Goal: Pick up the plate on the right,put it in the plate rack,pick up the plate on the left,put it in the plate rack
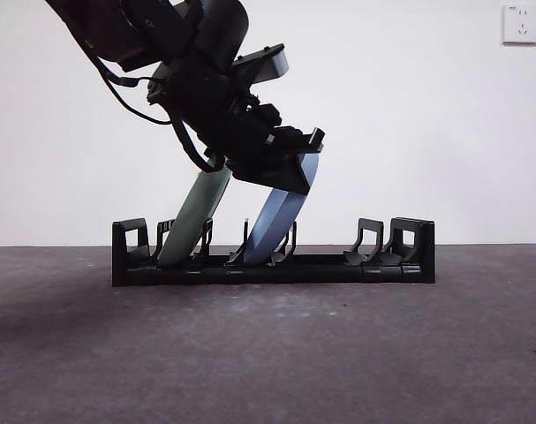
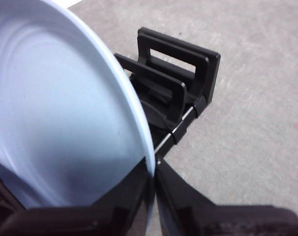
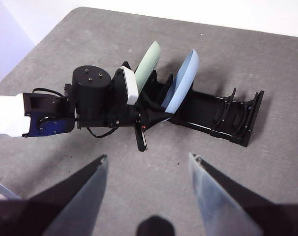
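Plates stand in the plate rack (image 1: 273, 265), 2 of them: a green plate (image 1: 197, 216) near one blocky end and a blue plate (image 1: 281, 221) a few dividers further along. The rack is long and low, and in the front view its long axis runs side to side across the grey table (image 1: 268, 353). Both plates rest on their lower edges in the slots and lean the same way, tops tilted toward the end of the rack that has no plates.

From the front, the left gripper (image 1: 290, 168) comes down big and dark from the upper side, its jaws clamped on the top rim of the blue plate; the green plate stands just beside the arm, and contact cannot be judged there.

The left wrist view shows what the front hides: the pale hollow face of the blue plate (image 2: 60, 113) fills most of the frame, its rim pinched between the 2 black jaws, with the rack's square end (image 2: 180, 81) and 1 curved divider beyond it.

The right wrist view looks down from high up and shows the whole rack (image 3: 217, 115), both plates edge-on, and the left arm reaching in along it. The right gripper (image 3: 146, 169) hangs well apart from the rack, jaws spread wide, holding nothing.
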Robot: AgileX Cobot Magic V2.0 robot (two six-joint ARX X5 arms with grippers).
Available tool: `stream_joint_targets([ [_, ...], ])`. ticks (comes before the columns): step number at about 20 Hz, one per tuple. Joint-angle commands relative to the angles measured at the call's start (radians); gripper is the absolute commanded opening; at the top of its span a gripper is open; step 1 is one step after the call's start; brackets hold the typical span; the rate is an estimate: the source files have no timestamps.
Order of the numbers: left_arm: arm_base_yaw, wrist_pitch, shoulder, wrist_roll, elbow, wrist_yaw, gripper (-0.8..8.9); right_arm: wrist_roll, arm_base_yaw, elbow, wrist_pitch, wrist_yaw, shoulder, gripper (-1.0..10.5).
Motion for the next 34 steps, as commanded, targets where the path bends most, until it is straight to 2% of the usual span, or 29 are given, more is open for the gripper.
stream_joint_targets([
  [1,-0.009,-0.024,0.023,-0.004,-0.006,-0.006,-0.08,-0.010,0.002,-0.007,-0.023,-0.004,0.001,2.8],
  [5,-0.016,-0.024,0.023,-0.011,-0.006,-0.005,0.07,-0.010,0.002,-0.007,-0.023,-0.004,0.000,2.8],
  [6,-0.016,-0.026,0.023,-0.023,-0.006,-0.005,0.41,-0.010,0.002,-0.007,-0.023,-0.004,0.000,2.8],
  [8,-0.016,-0.026,0.022,-0.051,-0.006,-0.002,1.82,-0.010,0.002,-0.007,-0.023,-0.003,0.001,2.8],
  [9,-0.016,-0.028,0.018,-0.063,-0.006,0.002,1.98,-0.010,0.002,-0.007,-0.023,-0.004,0.001,2.8],
  [14,-0.016,-0.068,-0.045,-0.069,-0.006,0.001,1.98,-0.010,0.002,-0.007,-0.023,-0.004,0.000,2.8],
  [17,-0.016,-0.152,-0.130,-0.068,-0.006,0.002,1.98,-0.011,0.002,-0.007,-0.023,-0.003,0.001,2.8],
  [21,-0.034,-0.320,-0.303,-0.082,-0.006,0.002,1.98,-0.014,0.002,-0.007,-0.023,-0.003,0.001,2.8],
  [26,-0.060,-0.667,-0.599,-0.112,-0.006,0.002,1.92,-0.027,0.002,-0.015,-0.023,-0.009,0.001,2.8],
  [28,-0.060,-0.816,-0.718,-0.113,-0.006,0.002,1.92,-0.030,0.002,-0.034,-0.024,-0.050,0.000,2.8],
  [31,-0.060,-0.990,-0.876,-0.113,-0.006,0.002,1.92,-0.042,0.002,-0.116,-0.024,-0.111,-0.015,2.8],
  [34,-0.060,-1.066,-1.011,-0.113,-0.006,0.001,1.88,-0.058,0.002,-0.253,-0.024,-0.124,-0.043,2.8],
])
